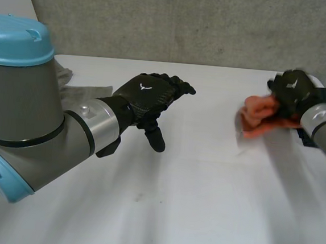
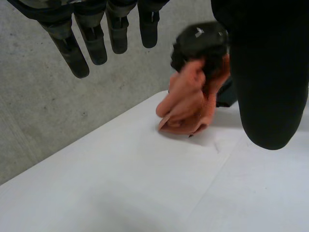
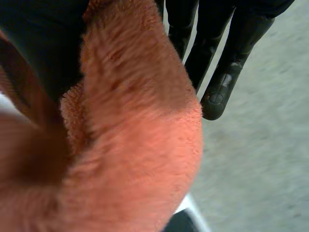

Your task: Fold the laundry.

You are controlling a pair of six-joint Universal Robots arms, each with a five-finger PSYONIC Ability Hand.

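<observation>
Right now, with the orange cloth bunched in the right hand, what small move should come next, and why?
Probably carry the orange cloth toward the middle of the table. The right hand grips it as a crumpled bundle near the right edge; the left hand, open and empty, hangs apart from it nearer the middle and could then help spread it.

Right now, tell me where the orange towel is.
In the head view the orange towel is bunched at the right side of the white table, gripped by the right robot hand, well apart from the open left robot hand.
</observation>
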